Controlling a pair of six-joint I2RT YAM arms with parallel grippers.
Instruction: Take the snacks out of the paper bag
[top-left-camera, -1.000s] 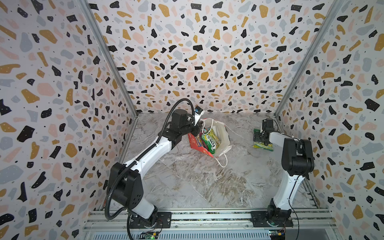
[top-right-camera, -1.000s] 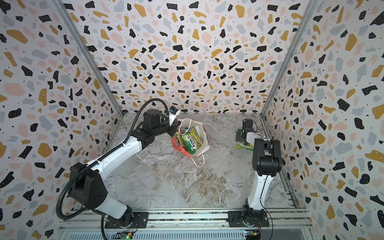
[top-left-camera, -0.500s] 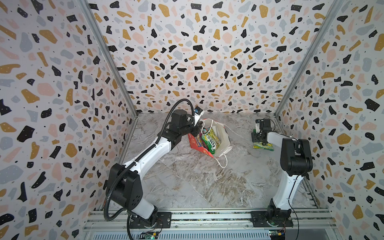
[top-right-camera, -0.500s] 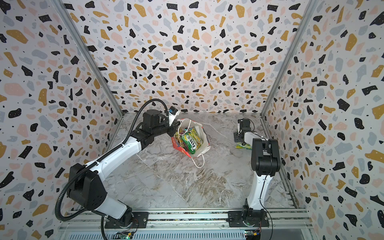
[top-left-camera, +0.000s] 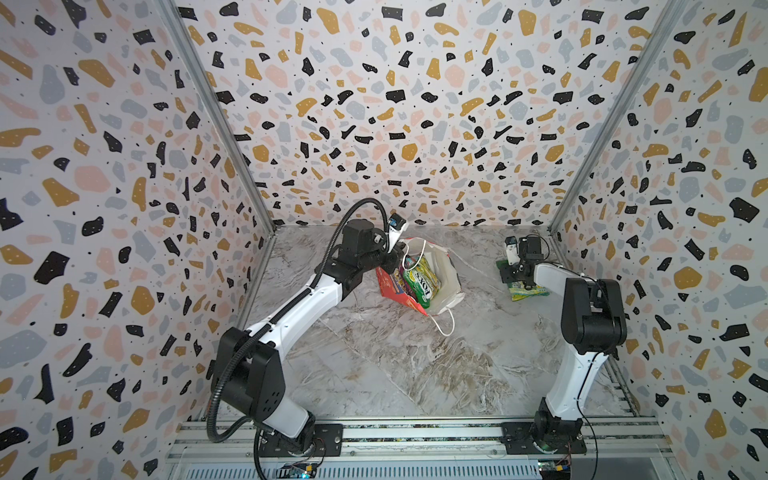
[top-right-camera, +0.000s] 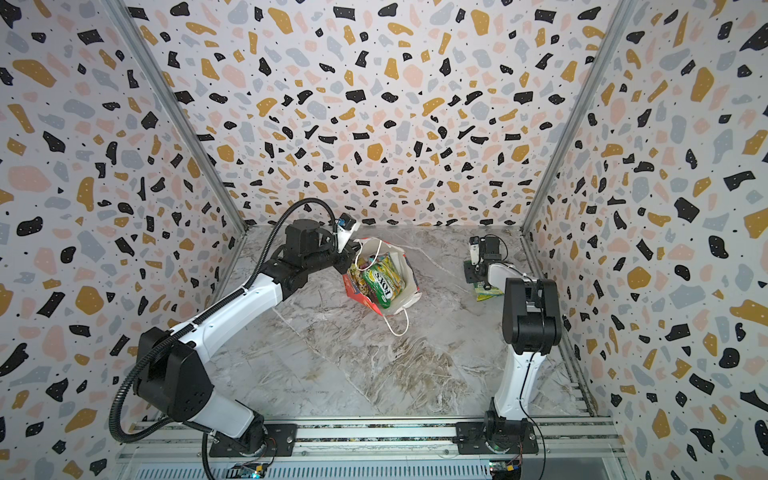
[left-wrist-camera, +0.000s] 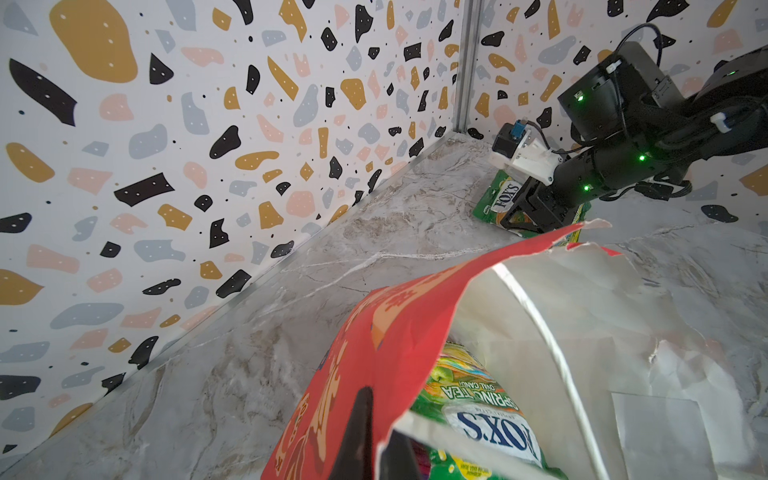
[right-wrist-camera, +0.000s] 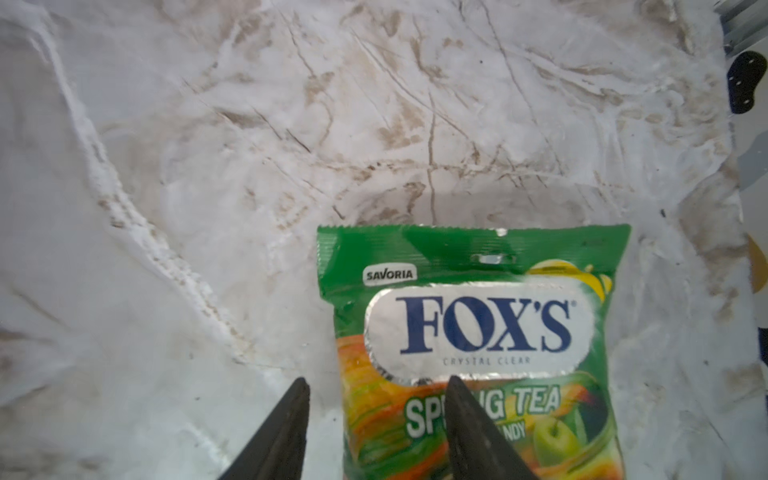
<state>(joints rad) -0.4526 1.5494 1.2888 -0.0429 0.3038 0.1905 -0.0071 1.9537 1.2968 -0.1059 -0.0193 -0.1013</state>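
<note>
The red paper bag (top-left-camera: 390, 286) leans open in the middle of the table, its white inside (top-right-camera: 409, 274) facing up. Snacks lie in it, a green one (left-wrist-camera: 490, 415) marked FOX'S on top. My left gripper (left-wrist-camera: 380, 440) is shut on the bag's red rim (left-wrist-camera: 395, 332); in both top views it sits at the bag's left edge (top-left-camera: 395, 259). One green snack packet (right-wrist-camera: 478, 332) lies flat on the table at the right (top-left-camera: 525, 291). My right gripper (right-wrist-camera: 377, 382) hangs open just above it, one finger over the packet and the other over bare table.
A white cord handle (top-left-camera: 442, 328) trails from the bag toward the front. The patterned back wall and the right wall stand close to the right gripper (top-right-camera: 473, 270). The bag's far rim (left-wrist-camera: 594, 245) is torn. Marbled table (top-left-camera: 415, 374) stretches to the front rail.
The right gripper has drifted slightly left over the green packet, and its jaws have narrowed a little. The left arm and the bag have stayed still.
</note>
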